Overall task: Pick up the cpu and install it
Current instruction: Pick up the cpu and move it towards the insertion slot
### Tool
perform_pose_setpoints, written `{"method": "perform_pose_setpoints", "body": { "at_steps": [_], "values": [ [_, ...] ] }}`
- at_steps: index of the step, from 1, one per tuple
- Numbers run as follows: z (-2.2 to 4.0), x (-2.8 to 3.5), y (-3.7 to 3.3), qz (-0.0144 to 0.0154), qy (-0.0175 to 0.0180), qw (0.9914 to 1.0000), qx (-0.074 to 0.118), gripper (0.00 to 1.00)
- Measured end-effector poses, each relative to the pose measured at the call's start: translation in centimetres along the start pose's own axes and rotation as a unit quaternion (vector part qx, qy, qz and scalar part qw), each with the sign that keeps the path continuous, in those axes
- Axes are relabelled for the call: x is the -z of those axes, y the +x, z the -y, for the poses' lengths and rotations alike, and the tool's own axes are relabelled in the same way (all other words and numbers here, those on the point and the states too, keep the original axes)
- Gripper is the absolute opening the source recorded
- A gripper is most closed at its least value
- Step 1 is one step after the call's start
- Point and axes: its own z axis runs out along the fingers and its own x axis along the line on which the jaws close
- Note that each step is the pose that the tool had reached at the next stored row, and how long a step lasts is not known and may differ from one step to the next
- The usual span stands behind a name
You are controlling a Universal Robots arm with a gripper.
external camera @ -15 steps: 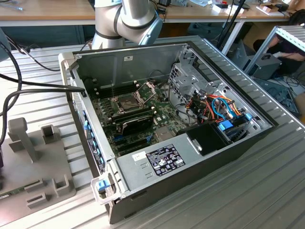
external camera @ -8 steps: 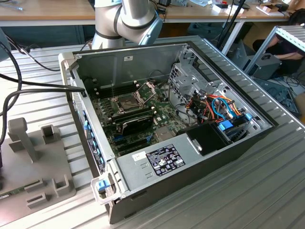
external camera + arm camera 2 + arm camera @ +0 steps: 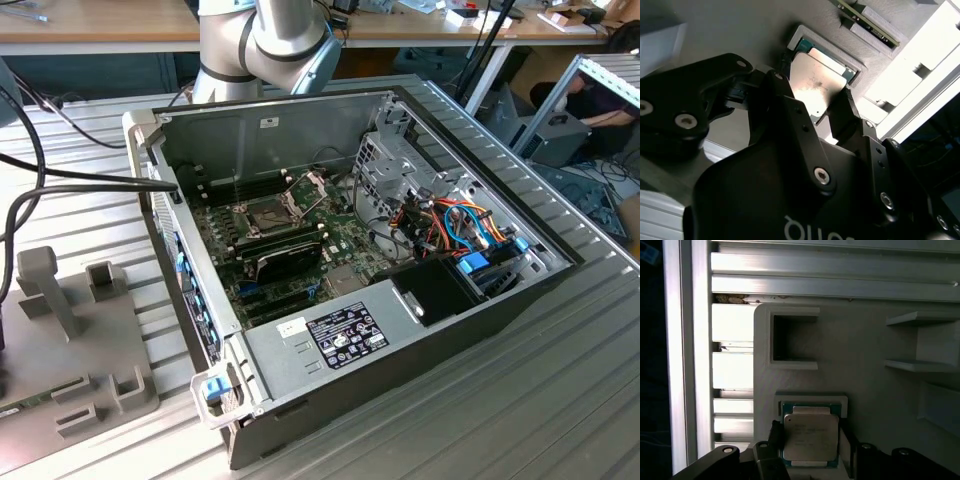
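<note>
The cpu (image 3: 810,437), a small square chip with a flat silver top and green edges, lies in a shallow recess of a grey holder (image 3: 865,365). In both wrist views my gripper (image 3: 810,436) straddles it, one black finger (image 3: 785,95) pressed to one side of the cpu (image 3: 815,82) and the other finger (image 3: 846,106) to the opposite side. The chip still rests level in the recess. In the exterior view the motherboard's socket (image 3: 265,213) stands uncovered, its metal frame (image 3: 306,184) hinged up.
The open computer case (image 3: 400,340) lies on a ribbed aluminium table (image 3: 560,400), with cables and a drive cage at the exterior view's right. A grey holder block (image 3: 80,340) sits at the exterior view's left. The arm's base (image 3: 230,50) stands behind the case.
</note>
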Motion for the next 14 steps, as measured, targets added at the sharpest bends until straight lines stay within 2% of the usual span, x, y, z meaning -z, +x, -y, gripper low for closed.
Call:
{"method": "perform_pose_setpoints", "body": {
  "at_steps": [5,7,10,11,14],
  "values": [
    [0.07,0.94,-0.03,0.0000,0.0000,1.00000,0.000,0.55],
    [0.13,1.74,-0.05,0.0000,0.0001,1.00000,0.000,0.55],
    [0.19,2.50,-0.08,0.0000,0.0004,1.00000,0.000,0.55],
    [0.22,2.98,-0.09,0.0000,0.0004,1.00000,0.000,0.55],
    [0.28,3.86,-0.11,0.0000,0.0005,1.00000,0.000,0.55]
  ]
}}
